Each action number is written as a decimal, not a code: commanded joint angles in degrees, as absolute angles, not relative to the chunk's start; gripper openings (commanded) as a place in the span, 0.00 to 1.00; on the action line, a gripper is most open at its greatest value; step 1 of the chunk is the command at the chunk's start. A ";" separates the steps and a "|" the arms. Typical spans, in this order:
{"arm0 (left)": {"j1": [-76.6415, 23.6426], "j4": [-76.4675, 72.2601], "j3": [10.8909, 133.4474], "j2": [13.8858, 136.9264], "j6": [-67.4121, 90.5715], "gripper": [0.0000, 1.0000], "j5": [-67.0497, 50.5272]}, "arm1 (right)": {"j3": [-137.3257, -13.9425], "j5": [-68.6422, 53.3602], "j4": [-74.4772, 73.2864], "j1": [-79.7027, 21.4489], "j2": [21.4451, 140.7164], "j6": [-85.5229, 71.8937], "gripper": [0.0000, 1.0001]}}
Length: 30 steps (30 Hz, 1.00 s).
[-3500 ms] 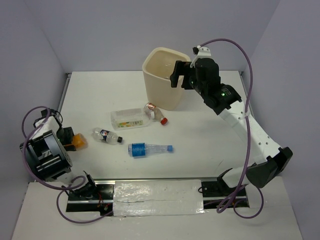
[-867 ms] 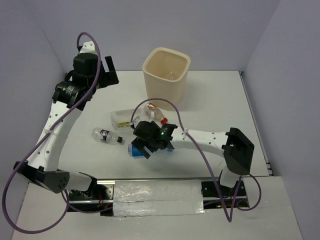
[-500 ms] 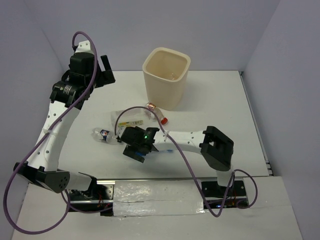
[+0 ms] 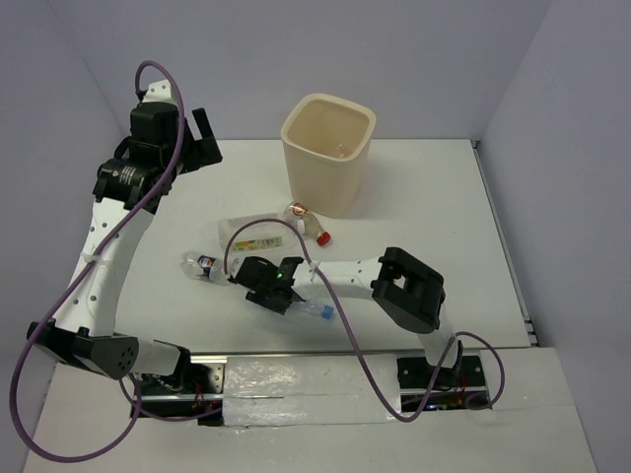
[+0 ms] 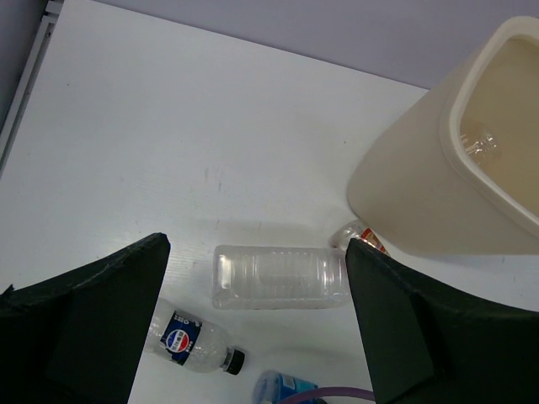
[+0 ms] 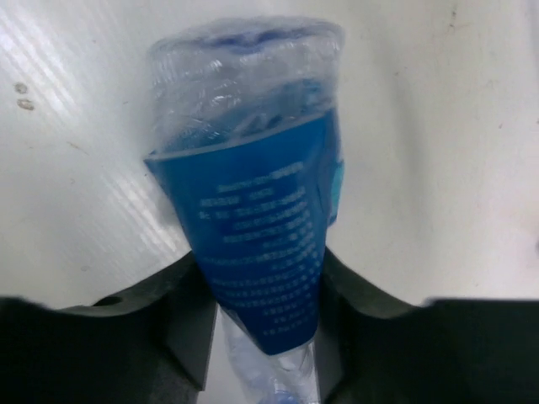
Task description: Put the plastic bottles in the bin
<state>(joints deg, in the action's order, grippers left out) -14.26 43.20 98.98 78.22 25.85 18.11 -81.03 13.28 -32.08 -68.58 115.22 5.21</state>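
My right gripper (image 4: 274, 286) is shut on the clear blue-labelled bottle (image 6: 253, 227), low over the table; its label is pinched between my fingers (image 6: 187, 324). Its blue cap (image 4: 325, 311) sticks out to the right. My left gripper (image 4: 200, 141) is open and empty, held high at the back left. Below it lie the clear boxy bottle (image 5: 278, 276), the dark-labelled bottle (image 5: 187, 341) and the crushed red-capped bottle (image 4: 308, 223). The cream bin (image 4: 328, 148) stands at the back, with a clear bottle (image 5: 480, 143) inside. The orange bottle is out of view.
The boxy bottle (image 4: 254, 235) and the dark-labelled bottle (image 4: 210, 266) lie just left of and behind my right gripper. A purple cable loops over the right arm. The taped strip runs along the table's near edge (image 4: 311, 389).
My right arm has folded in and its gripper has shifted left on the blue-labelled bottle, which has turned so its cap points nearer. The left arm has risen high and moved back.
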 commanded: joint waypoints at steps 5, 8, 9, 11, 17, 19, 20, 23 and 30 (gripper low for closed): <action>-13.10 42.28 100.11 77.52 26.63 0.99 17.23 | -79.19 17.31 -33.74 -66.71 103.64 3.87 0.40; -12.22 43.32 100.54 77.69 27.77 0.99 19.68 | -80.59 18.54 -34.45 -64.34 96.52 3.96 0.40; -11.00 45.33 100.89 78.04 29.43 0.99 20.64 | -81.38 19.15 -34.45 -63.38 93.11 4.04 0.40; -8.89 46.93 101.16 79.27 30.93 0.99 20.75 | -85.05 20.99 -34.63 -59.78 90.10 3.69 0.41; -1.41 46.50 95.56 78.93 34.28 0.99 13.64 | -100.06 22.42 -31.20 -48.28 85.87 4.03 0.44; -1.14 45.71 93.79 78.66 33.66 0.99 10.47 | -105.97 22.75 -31.55 -46.68 88.58 5.09 0.45; -1.06 46.23 92.82 78.92 34.01 0.99 10.20 | -111.74 23.46 -31.20 -45.28 89.99 5.88 0.45; -0.88 47.28 90.36 79.28 35.15 0.99 9.84 | -118.80 26.89 -25.44 -43.16 94.74 6.76 0.45; 1.40 49.83 81.58 76.21 39.45 0.99 12.48 | -113.29 32.08 4.47 -39.30 99.21 12.66 0.46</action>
